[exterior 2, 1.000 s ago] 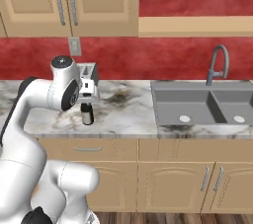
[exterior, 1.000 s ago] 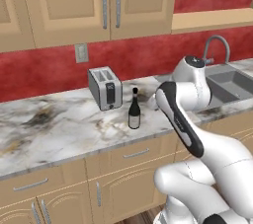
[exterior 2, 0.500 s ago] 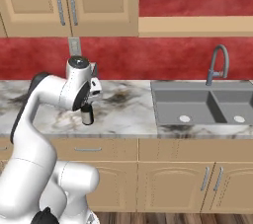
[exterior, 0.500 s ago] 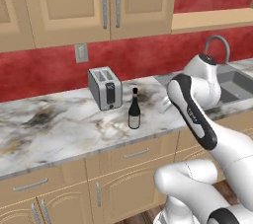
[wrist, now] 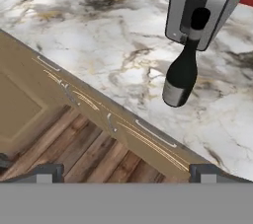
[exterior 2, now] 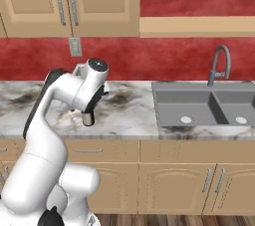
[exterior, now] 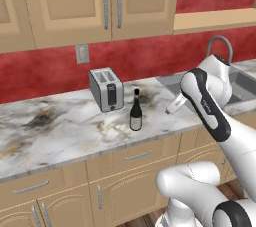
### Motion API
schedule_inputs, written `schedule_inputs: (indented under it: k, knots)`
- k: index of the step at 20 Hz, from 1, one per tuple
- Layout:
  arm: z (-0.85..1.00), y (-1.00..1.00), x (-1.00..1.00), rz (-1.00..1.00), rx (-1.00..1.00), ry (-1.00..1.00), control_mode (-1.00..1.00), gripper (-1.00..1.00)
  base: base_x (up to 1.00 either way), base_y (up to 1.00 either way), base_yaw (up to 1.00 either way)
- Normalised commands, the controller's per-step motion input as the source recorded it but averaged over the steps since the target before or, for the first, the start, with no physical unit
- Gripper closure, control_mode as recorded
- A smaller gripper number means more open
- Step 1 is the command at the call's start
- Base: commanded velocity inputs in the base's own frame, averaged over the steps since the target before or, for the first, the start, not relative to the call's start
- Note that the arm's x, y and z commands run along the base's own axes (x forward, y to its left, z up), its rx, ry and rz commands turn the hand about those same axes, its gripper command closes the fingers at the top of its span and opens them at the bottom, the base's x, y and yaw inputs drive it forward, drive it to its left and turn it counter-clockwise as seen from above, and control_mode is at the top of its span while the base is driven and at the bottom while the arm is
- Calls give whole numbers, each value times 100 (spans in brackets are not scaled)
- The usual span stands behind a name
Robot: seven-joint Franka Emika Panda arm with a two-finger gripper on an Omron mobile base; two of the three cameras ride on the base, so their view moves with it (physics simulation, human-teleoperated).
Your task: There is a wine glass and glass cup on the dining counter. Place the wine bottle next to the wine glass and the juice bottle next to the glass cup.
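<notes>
The wine bottle (exterior: 135, 113), slim and dark with a pale label, stands upright on the marble worktop just in front of a silver toaster (exterior: 106, 89). In the hand view the wine bottle (wrist: 182, 71) is up and to the right, well away from my gripper (wrist: 127, 171). The two fingertips (wrist: 49, 170) are spread wide with nothing between them. My hand (exterior: 175, 105) hovers to the right of the bottle, above the worktop's front edge. From the right base view my hand hides all but the base of the wine bottle (exterior 2: 88, 118). The wine glass, glass cup, juice bottle and dining counter are out of view.
A grey double sink (exterior 2: 204, 103) with a curved faucet (exterior 2: 219, 63) lies to the right of the arm. Tan wall cabinets (exterior: 110, 1) hang over a red backsplash with an outlet (exterior: 82, 53). Drawer fronts (wrist: 99, 114) and a wood floor (wrist: 74, 154) lie below the worktop's edge.
The arm has swung to the right and its hand has turned to face the bottle and toaster. Bottle, toaster and base have stayed put. The jaws are still wide.
</notes>
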Motion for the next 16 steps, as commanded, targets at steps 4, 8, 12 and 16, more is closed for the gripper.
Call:
schedule_inputs:
  k: [4,8,12,16]
  knots:
    - [-10,0,14,6,22,-2,-100,-100,0,0,0]
    - [-13,0,16,5,22,-9,-100,-100,0,0,0]
    - [-10,0,24,5,20,-7,-100,-100,0,0,0]
    - [-11,0,21,7,16,-13,-100,-100,0,0,0]
